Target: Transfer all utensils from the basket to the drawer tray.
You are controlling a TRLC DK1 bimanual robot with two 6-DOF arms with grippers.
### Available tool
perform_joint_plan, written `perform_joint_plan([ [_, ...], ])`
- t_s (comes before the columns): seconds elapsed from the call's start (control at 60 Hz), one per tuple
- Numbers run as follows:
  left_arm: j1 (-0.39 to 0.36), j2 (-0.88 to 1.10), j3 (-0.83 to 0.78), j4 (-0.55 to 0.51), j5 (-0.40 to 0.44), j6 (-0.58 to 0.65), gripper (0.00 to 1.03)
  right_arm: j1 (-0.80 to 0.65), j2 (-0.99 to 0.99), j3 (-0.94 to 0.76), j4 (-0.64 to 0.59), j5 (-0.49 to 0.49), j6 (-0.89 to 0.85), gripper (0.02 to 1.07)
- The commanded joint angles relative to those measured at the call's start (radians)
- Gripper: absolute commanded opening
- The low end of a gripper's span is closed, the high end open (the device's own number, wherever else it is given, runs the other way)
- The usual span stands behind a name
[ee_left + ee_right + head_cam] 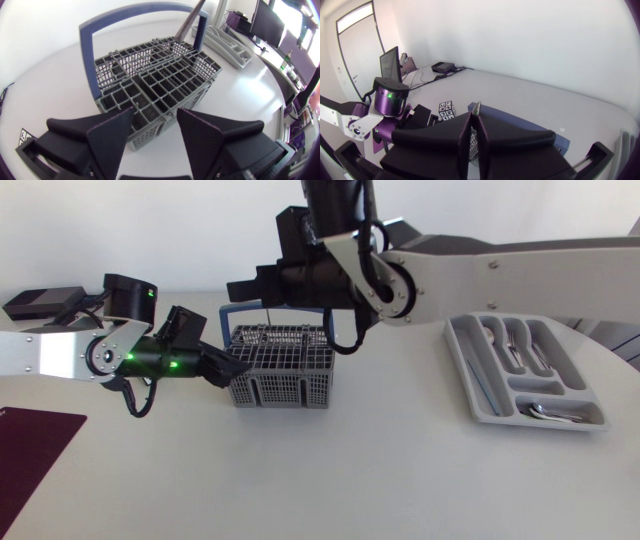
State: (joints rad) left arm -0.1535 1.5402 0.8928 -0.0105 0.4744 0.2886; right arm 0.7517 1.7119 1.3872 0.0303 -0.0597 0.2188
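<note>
Utensil handle (477, 106) clamped in right gripper (474, 118) above basket (281, 380), arm reaching past middle; left gripper (155, 113) agape beside basket.

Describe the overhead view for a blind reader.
A grey basket stands on a white table: left claw open beside it, right claw above, shut on a utensil. A tray of cutlery lies at the right.

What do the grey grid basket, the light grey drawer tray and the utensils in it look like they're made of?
The grey grid basket: likely moulded plastic, matte, thin lattice walls. The light grey drawer tray: probably plastic, smooth, rounded moulded compartments. Its silvery utensils: seemingly metal, bright glints.
</note>
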Motion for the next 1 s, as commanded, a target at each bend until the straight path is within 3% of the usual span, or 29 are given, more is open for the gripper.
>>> perform_joint_plan([
  [0.0, -0.009, -0.065, -0.012, -0.029, 0.009, 0.015, 0.61, -0.003, -0.057, -0.017, -0.035, -0.009, -0.009, 0.12],
  [0.267, -0.017, -0.195, 0.011, -0.178, -0.013, 0.012, 0.61, -0.054, -0.224, -0.091, -0.227, -0.034, -0.090, 0.12],
  [0.467, -0.073, -0.267, 0.017, -0.270, -0.102, 0.012, 0.61, -0.183, -0.347, -0.186, -0.394, -0.078, -0.199, 0.12],
  [0.667, -0.098, -0.321, 0.006, -0.318, -0.145, 0.011, 0.61, -0.485, -0.474, -0.333, -0.549, -0.100, -0.389, 0.11],
  [0.833, -0.096, -0.330, -0.014, -0.321, -0.160, 0.011, 0.61, -0.833, -0.485, -0.456, -0.517, -0.100, -0.636, 0.10],
  [0.983, -0.101, -0.330, -0.018, -0.319, -0.171, 0.009, 0.61, -1.011, -0.434, -0.505, -0.449, -0.094, -0.783, 0.10],
])
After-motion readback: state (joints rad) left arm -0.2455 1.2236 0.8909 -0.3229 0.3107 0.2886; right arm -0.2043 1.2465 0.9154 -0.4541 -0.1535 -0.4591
